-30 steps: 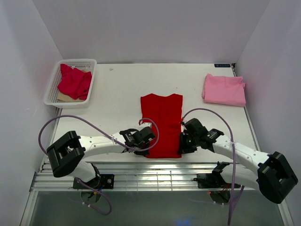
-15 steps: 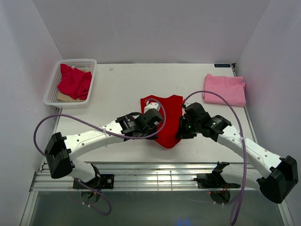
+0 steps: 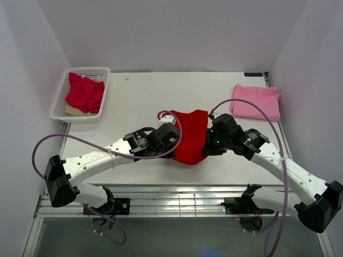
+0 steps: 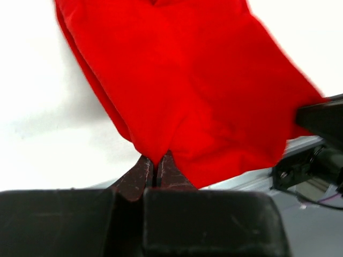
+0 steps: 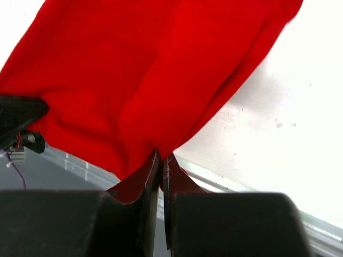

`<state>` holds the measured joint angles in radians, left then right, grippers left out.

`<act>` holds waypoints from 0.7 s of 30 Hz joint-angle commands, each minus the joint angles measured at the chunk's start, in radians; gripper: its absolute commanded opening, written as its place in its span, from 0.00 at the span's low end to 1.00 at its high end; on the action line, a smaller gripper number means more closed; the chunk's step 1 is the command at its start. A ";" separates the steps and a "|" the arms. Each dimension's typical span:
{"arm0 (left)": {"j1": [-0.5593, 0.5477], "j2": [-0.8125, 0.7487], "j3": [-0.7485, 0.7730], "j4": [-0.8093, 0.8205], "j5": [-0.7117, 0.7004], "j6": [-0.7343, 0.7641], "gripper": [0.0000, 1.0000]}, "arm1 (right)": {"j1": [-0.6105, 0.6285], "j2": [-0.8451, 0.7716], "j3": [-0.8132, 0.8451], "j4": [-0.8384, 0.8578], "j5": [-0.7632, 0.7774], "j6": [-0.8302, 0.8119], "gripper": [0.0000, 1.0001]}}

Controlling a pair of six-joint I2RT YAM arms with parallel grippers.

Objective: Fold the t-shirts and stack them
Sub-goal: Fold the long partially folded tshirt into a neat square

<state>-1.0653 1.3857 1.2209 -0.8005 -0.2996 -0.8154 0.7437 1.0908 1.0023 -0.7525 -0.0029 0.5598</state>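
Observation:
The bright red t-shirt (image 3: 191, 136) lies in the table's middle with its near hem lifted and carried toward the far end. My left gripper (image 3: 170, 134) is shut on the hem's left corner, seen in the left wrist view (image 4: 155, 160). My right gripper (image 3: 210, 140) is shut on the right corner, seen in the right wrist view (image 5: 161, 155). The cloth (image 4: 182, 85) hangs sagging between both grippers (image 5: 144, 80). A folded light pink t-shirt (image 3: 255, 102) lies at the far right. A crimson-red t-shirt (image 3: 84, 92) sits crumpled in the basket.
A white mesh basket (image 3: 60, 101) stands at the far left, with a tan item under the crimson shirt. White walls close in the table on three sides. A metal rail runs along the near edge (image 3: 177, 203).
Both grippers have lifted the red shirt's near hem and carried it away from the near edge toward the collar. The shirt now looks shorter and bunched.

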 commanded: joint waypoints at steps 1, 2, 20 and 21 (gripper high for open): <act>-0.012 -0.114 -0.067 -0.022 0.045 -0.065 0.00 | 0.032 -0.087 -0.024 -0.065 -0.016 0.055 0.08; -0.022 -0.125 -0.095 -0.022 0.057 -0.076 0.00 | 0.042 -0.112 -0.031 -0.076 -0.016 0.081 0.08; -0.085 -0.108 0.041 -0.100 -0.147 -0.128 0.00 | 0.197 -0.033 0.076 -0.119 0.202 0.177 0.08; -0.076 -0.088 0.046 -0.092 -0.150 -0.114 0.00 | 0.195 -0.019 0.087 -0.119 0.228 0.169 0.08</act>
<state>-1.1580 1.2797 1.2133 -0.9115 -0.3592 -0.9329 0.9386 1.0416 1.0164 -0.8822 0.1181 0.7479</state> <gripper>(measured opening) 0.028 0.087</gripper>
